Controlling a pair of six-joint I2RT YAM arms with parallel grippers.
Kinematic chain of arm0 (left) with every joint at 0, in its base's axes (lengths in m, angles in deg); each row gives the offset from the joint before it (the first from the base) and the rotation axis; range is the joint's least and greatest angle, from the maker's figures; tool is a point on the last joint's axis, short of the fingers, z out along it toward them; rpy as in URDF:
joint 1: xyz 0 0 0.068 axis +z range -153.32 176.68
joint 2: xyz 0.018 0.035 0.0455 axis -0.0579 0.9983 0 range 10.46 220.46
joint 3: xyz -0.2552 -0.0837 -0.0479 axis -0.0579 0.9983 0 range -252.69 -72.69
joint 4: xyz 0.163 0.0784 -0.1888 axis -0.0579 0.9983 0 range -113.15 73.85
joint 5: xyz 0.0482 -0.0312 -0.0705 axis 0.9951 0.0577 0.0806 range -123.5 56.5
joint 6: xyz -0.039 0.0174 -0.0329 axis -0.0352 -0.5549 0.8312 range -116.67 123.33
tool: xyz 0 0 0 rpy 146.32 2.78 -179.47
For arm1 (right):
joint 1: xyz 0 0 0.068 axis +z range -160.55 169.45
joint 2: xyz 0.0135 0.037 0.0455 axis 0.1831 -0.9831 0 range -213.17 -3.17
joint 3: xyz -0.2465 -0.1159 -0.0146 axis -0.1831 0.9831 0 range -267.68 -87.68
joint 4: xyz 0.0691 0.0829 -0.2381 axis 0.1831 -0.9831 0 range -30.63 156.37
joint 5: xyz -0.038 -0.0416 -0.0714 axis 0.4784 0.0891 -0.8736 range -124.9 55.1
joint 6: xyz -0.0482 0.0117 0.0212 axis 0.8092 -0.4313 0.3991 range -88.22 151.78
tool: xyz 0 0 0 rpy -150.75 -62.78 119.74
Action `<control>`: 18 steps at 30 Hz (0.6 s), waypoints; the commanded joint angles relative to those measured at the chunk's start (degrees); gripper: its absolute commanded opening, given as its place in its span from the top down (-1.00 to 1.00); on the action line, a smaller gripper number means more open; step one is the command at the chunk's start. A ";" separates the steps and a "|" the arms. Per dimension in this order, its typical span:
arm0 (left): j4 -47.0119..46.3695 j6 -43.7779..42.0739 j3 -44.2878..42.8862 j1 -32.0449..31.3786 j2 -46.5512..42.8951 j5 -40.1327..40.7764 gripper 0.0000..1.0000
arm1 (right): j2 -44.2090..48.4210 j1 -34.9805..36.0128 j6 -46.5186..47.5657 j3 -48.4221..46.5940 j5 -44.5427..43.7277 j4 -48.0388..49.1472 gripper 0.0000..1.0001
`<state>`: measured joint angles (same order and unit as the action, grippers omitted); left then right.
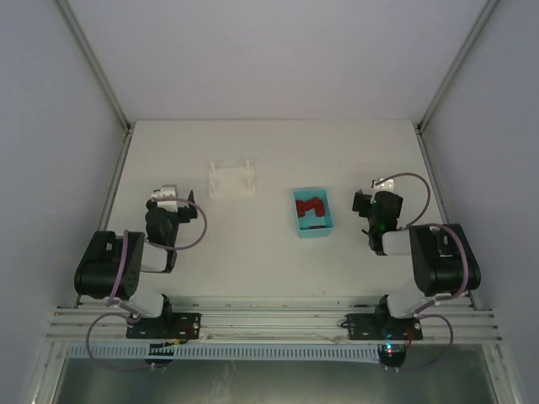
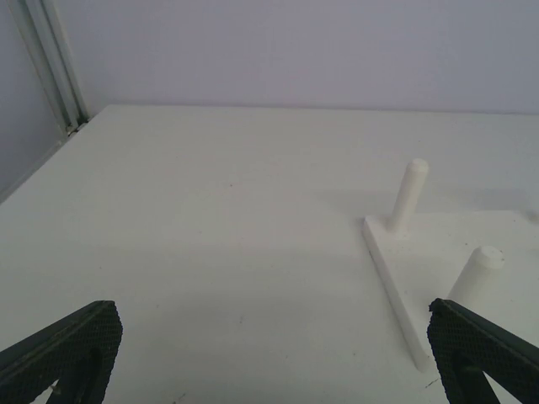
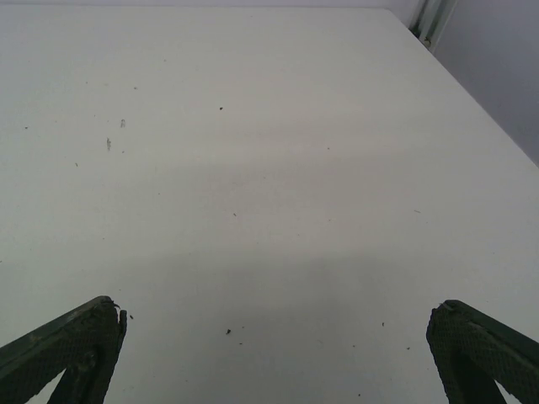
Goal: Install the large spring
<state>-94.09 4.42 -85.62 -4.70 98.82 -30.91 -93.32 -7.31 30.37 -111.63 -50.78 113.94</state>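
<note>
While both arms wait close to the near edge of the table (image 1: 278, 151), neither has taken hold of anything; the left gripper (image 2: 269, 313) stands spread wide with only bare tabletop between its fingers, and the right gripper (image 3: 276, 316) is spread just as wide over bare tabletop toward the right edge; the spring cannot be picked out with certainty, but the red pieces (image 1: 312, 208) lying in the blue tray (image 1: 313, 233) near the middle of the table, a little toward the right edge, are the likeliest place for it, and they are too small in the overhead view to tell one from another; the white stand (image 1: 232, 178) sits left of the tray, nearer the far edge, and the left wrist view shows its flat base with two upright pegs, a thin peg (image 2: 410, 194) behind and a thicker peg (image 2: 482, 268) in front; the task looks not yet begun, and I judge the first step to be fetching the spring from the tray, which lies nearer the right arm; a spring of this kind should be light but springy and inclined to roll or squirt out of a pinch, so it is best gripped across its coils near the middle, firmly enough to hold yet not so hard as to crush it, leaving an open end free to slide down over a peg
</note>
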 commanded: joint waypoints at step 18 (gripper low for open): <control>-2.32 -0.55 -1.32 -0.09 0.54 0.49 -0.99 | 0.25 0.61 0.06 -0.65 -2.39 2.11 -0.98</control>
<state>-94.09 4.39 -85.64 -4.70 98.82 -30.89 -93.32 -7.31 30.37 -111.63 -50.85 113.96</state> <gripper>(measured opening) 0.993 0.990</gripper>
